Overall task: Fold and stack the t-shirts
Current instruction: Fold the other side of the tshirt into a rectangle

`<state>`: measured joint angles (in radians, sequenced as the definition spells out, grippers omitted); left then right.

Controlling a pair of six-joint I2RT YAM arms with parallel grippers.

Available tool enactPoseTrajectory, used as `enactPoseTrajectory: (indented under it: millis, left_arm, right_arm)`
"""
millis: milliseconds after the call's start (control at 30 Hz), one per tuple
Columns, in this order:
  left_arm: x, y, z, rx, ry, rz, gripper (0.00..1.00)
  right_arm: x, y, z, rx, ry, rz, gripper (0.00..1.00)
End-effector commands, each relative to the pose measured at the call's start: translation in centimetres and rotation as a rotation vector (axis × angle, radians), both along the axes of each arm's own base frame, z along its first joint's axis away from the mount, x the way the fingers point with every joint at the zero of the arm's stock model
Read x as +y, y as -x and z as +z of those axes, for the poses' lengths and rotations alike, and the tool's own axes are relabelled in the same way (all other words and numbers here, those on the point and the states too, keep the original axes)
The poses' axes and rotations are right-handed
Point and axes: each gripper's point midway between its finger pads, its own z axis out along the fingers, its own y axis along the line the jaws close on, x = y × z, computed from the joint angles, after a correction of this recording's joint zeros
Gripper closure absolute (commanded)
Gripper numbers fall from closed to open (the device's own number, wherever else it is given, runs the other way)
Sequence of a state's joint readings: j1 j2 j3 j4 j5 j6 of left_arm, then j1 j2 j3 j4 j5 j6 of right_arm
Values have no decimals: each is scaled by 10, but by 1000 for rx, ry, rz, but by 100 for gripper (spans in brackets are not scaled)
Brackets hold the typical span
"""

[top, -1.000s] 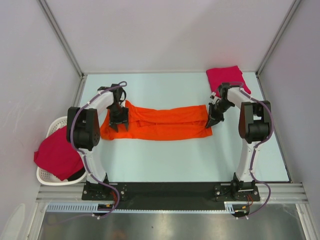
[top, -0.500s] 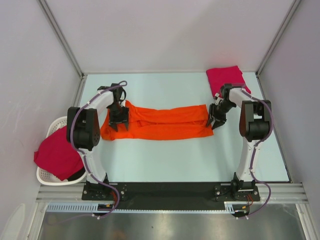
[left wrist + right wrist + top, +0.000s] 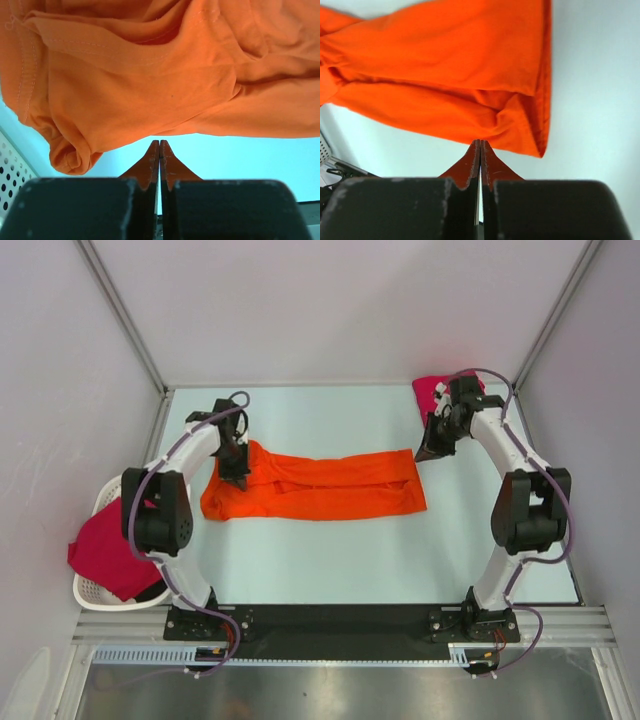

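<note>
Roughly centred on the pale table (image 3: 330,550) lies the orange t-shirt (image 3: 320,485), folded lengthwise into a long band running left to right, its left end bunched, its right end squarer. That shape suggests the sides are folded in and the crosswise fold is not yet made. At the left table edge stands a white basket (image 3: 88,592) with a loose crimson shirt (image 3: 110,545) draped over its rim, likely waiting its turn. At the far right corner sits a folded crimson shirt (image 3: 432,392), which I take as the start of the stack. The left gripper (image 3: 234,468) hangs over the middle of the band's left end, the right gripper (image 3: 428,450) just off its far right corner, one per end, as a two-handed fold would want. Both wrist views show fingers pressed together with no cloth between them: left gripper (image 3: 160,145) short of the rumpled sleeve, right gripper (image 3: 479,144) short of the hem.
</note>
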<state>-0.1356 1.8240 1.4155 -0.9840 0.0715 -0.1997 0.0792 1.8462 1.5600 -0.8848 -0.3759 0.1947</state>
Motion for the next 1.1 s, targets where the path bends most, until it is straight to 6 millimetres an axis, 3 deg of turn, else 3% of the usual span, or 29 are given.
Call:
enactPoseTrajectory:
  millis: [0, 133, 367, 767, 967, 1067]
  left_arm:
    - [4, 8, -4, -9, -30, -11, 100]
    - [13, 24, -22, 55, -76, 12, 100]
    - [34, 27, -30, 71, -189, 67, 100]
    - [85, 33, -41, 148, -338, 203, 100]
    - [121, 49, -44, 220, -422, 285, 100]
    - [129, 61, -52, 276, -432, 291, 100]
  right_arm:
    - [18, 14, 15, -25, -4, 41, 100]
    - [26, 38, -19, 83, -4, 62, 100]
    - [34, 61, -67, 216, 38, 104, 100]
    - [22, 59, -102, 258, 174, 116, 100]
    - [4, 63, -118, 288, 305, 132, 100]
    - [-3, 62, -119, 283, 354, 124, 100]
